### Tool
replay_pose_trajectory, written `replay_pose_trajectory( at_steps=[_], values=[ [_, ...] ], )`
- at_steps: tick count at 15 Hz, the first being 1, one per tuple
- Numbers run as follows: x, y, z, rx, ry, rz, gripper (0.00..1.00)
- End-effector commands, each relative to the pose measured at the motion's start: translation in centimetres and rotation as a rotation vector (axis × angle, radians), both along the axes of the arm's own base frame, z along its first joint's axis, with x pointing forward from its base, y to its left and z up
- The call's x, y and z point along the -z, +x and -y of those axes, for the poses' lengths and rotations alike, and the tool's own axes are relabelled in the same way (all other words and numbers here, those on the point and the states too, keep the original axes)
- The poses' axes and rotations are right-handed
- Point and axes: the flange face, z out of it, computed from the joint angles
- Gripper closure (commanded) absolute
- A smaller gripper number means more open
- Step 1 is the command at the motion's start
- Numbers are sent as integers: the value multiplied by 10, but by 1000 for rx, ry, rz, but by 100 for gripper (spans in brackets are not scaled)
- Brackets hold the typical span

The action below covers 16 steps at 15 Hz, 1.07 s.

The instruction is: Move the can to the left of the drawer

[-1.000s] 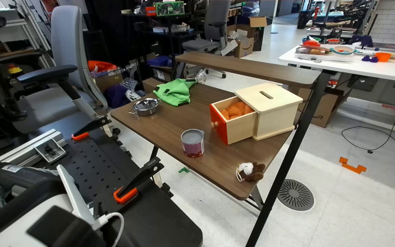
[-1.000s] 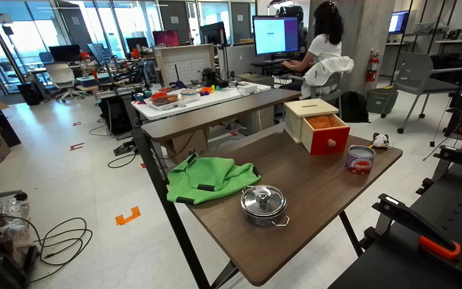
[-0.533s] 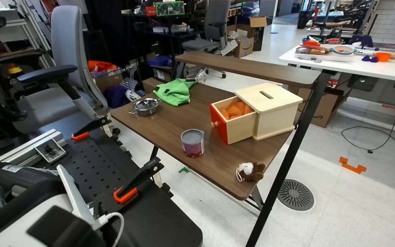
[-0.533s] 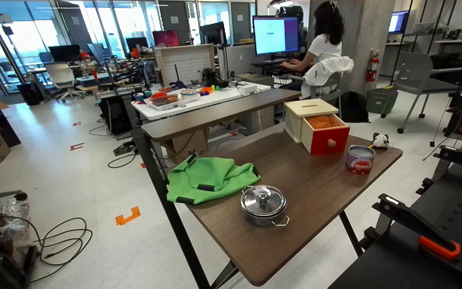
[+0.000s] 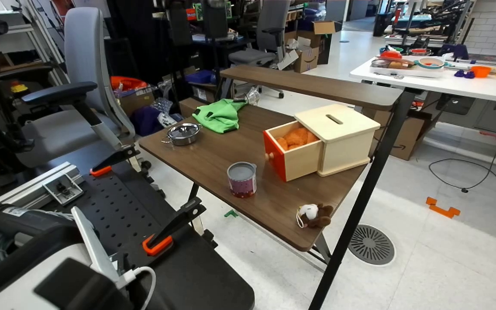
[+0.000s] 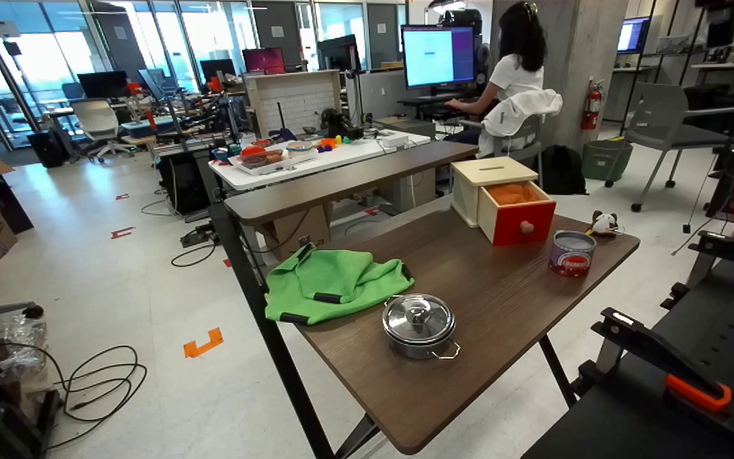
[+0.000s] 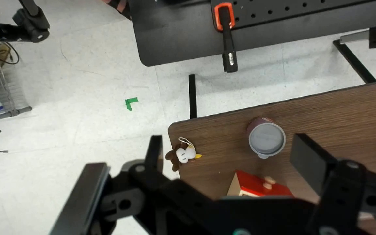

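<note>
Purple-and-red can: none of its move looks done. It stands upright and unheld on the brown tabletop, in front of the pulled-out drawer rather than beside it. Grasping, lifting and carrying it leftward, probably to the side where the lidded metal pot stands, all seem left to do.

Nearest in the wrist view, the gripper is empty, its dark, flat-faced fingers wide apart. Beyond them, the can is a squat cylinder with a printed wall and a smooth grey lid bearing a small tab. Near the tabletop's corner lies a brown-and-white plush toy. Behind the can, pale, plain wood forms the box; its drawer, faced in red, has a rounded wooden knob and a fuzzy-looking orange item inside. Farther along the wood-grained surface sit the pot, round, shiny and wire-handled, and past it a crumpled green cloth with dark patches.
</note>
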Motion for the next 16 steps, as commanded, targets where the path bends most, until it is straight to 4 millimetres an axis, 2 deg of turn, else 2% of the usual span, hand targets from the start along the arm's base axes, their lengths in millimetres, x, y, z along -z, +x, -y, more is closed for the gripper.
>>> replay_pose_trajectory(
  at_steps=[1,5,8,11,14,15,16],
  values=[
    [51,21,17,6,13,42,0],
    [114,41,13,8,29,22,0],
    [157,50,-5,1,41,0,0],
    [191,59,-22,-3,57,-13,0],
    [213,68,-38,-2,86,4,0],
    [204,57,-32,-9,73,-21,0],
    [211,60,-36,-10,78,-19,0]
  ],
)
